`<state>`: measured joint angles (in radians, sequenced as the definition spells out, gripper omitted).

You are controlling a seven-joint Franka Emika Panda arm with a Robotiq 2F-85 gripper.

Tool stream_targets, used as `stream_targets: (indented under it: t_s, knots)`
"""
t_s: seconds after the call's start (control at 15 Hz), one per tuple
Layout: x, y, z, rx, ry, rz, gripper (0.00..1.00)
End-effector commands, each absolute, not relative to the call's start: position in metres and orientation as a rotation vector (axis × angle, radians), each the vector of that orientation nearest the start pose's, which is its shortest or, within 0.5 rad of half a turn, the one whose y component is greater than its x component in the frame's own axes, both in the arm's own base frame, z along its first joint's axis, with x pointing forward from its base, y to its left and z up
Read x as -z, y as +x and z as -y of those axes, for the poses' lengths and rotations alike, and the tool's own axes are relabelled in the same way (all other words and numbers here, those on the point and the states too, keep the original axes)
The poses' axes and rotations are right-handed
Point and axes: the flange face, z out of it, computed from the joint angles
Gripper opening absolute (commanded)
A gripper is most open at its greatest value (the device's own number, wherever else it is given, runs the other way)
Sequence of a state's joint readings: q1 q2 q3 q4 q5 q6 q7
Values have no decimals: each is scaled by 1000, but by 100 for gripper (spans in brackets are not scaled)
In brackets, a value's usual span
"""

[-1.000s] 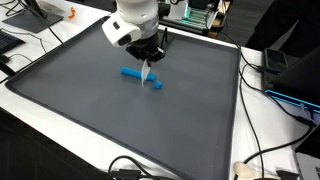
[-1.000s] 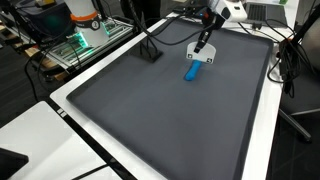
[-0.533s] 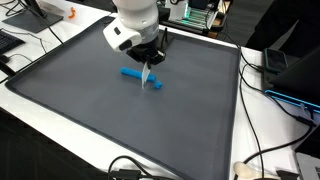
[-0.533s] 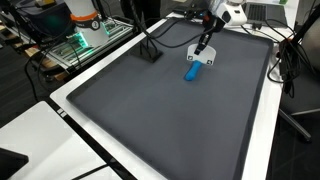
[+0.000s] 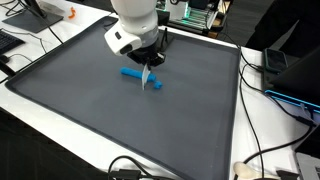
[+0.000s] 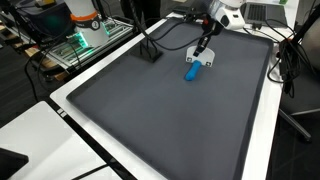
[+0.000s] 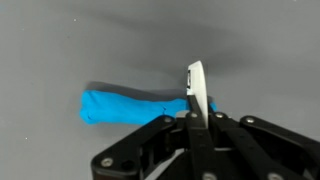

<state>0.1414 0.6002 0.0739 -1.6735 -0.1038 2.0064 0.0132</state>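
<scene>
While the arm [image 5: 136,22] points down, its pincer [image 7: 196,119] pinches a white strip [image 7: 197,85] by a blue stick [image 7: 128,107].

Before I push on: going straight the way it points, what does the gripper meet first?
Probably the blue stick: the white strip clamped in the gripper points down at one end of it, on the dark mat. Whether they touch is unclear.
</scene>
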Motion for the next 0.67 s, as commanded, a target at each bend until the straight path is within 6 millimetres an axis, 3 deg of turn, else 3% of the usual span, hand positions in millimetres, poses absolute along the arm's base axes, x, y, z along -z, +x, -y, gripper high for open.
stream_targets:
  t_s: [0.0, 0.6]
  knots:
    - [-213, 622, -124, -487, -3146, 404, 1]
    - [-225, 595, -119, -515, -3112, 414, 1]
